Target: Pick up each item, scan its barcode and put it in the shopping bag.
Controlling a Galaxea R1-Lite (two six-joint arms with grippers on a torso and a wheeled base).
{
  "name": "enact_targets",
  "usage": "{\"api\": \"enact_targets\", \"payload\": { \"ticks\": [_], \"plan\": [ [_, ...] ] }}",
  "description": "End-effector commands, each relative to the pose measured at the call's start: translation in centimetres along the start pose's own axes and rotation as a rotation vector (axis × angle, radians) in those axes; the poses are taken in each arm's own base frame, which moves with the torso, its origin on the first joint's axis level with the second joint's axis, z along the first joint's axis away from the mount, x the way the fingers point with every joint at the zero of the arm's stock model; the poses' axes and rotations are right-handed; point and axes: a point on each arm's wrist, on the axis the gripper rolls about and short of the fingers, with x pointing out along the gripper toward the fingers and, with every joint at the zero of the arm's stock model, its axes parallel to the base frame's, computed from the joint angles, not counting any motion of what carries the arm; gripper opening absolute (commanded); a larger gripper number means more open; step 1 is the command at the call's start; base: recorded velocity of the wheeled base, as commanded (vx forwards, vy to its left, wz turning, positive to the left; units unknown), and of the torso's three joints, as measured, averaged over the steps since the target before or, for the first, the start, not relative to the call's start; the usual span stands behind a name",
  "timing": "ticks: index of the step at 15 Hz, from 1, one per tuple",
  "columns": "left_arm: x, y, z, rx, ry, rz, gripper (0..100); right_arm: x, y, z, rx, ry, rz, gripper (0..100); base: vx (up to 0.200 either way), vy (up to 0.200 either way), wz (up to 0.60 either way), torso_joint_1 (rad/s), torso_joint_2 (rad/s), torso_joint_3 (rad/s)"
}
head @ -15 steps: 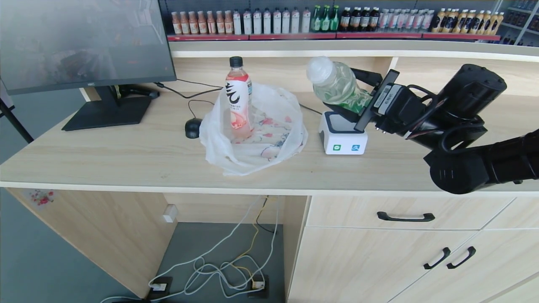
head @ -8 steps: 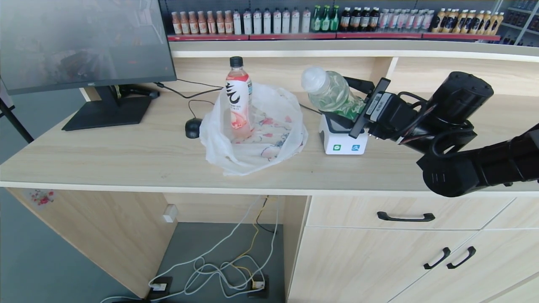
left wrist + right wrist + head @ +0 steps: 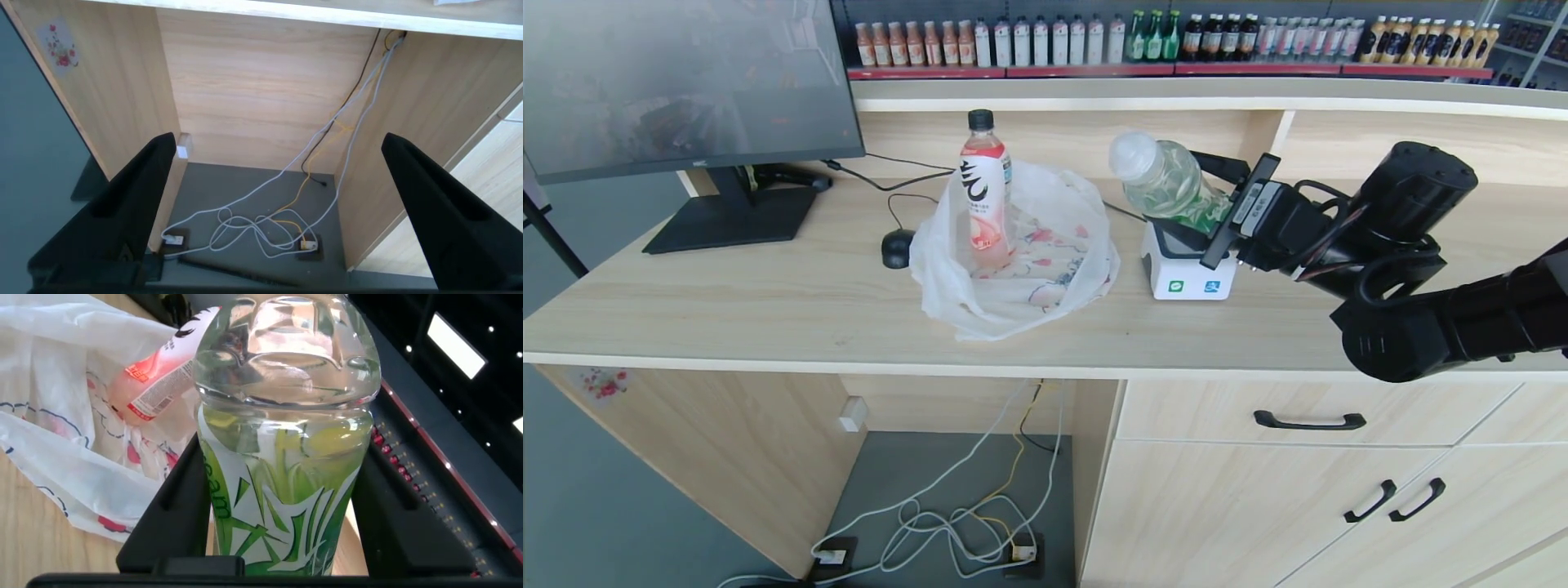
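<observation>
The right end effector (image 3: 1194,194) is clenched on the labelled body of a bottle (image 3: 1164,173), which is held tilted just above the scanner (image 3: 1186,273). The thin, smooth plastic is judged likely to dent and slip, so the label band is the firmest hold. Beyond the bottle's free end, the bag (image 3: 1021,286) lies open on the table (image 3: 768,302) with a pink bottle (image 3: 984,196) upright inside. The left end effector (image 3: 282,212) is released and faces the space below the table.

Head overlooks counter (image 3: 768,310), left wrist beneath, right close (shares bag (image 3: 1013,306))
</observation>
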Motion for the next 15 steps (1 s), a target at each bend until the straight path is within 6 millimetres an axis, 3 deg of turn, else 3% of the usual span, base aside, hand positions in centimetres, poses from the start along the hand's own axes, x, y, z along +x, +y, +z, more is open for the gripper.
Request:
{"api": "enact_targets", "payload": {
  "ticks": [1,15],
  "plan": [
    [0.0,0.0,0.0,0.000,-0.001,0.000,100,-0.1,0.0,-0.1,0.001,0.002,0.003,0,0.000,0.000,0.00,0.000,0.00,0.000],
    [0.0,0.0,0.0,0.000,-0.001,0.000,100,-0.8,-0.3,-1.2,-0.005,0.028,0.000,0,0.000,0.000,0.00,0.000,0.00,0.000]
  ]
}}
